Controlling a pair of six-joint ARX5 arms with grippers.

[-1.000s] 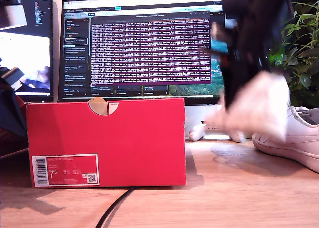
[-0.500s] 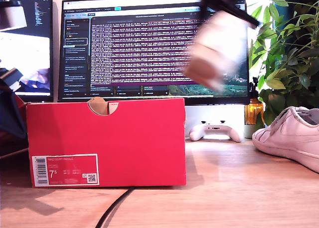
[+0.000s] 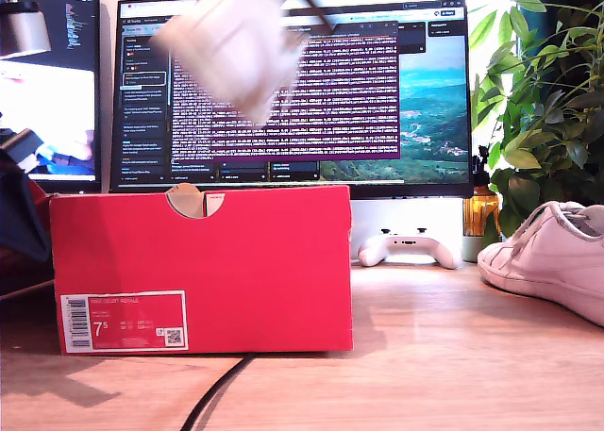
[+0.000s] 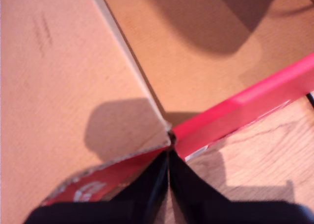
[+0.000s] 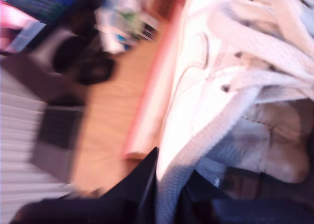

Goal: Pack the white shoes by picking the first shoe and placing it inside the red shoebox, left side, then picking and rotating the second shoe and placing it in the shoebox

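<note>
The red shoebox [image 3: 203, 261] stands on the wooden desk at the exterior view's left, its label with 7.5 facing the camera. One white shoe [image 3: 231, 49], blurred, hangs in the air above the box. My second gripper [image 5: 169, 192] is shut on this shoe's [image 5: 230, 87] collar. The other white shoe [image 3: 557, 256] rests on the desk at the exterior view's right edge. My first gripper [image 4: 168, 158] is shut with nothing in it, over the box's red wall [image 4: 245, 104] and brown cardboard inside [image 4: 59, 87].
A wide monitor [image 3: 293, 82] fills the back, with a second screen [image 3: 47, 73] at the exterior view's left. A white game controller [image 3: 408, 249], an amber bottle [image 3: 481, 212] and a leafy plant [image 3: 543, 101] stand behind the resting shoe. A black cable [image 3: 215, 396] runs under the box.
The held shoe has risen from beside the resting shoe and swung across to the exterior view's left, now above the box. The box and the other shoe have not moved.
</note>
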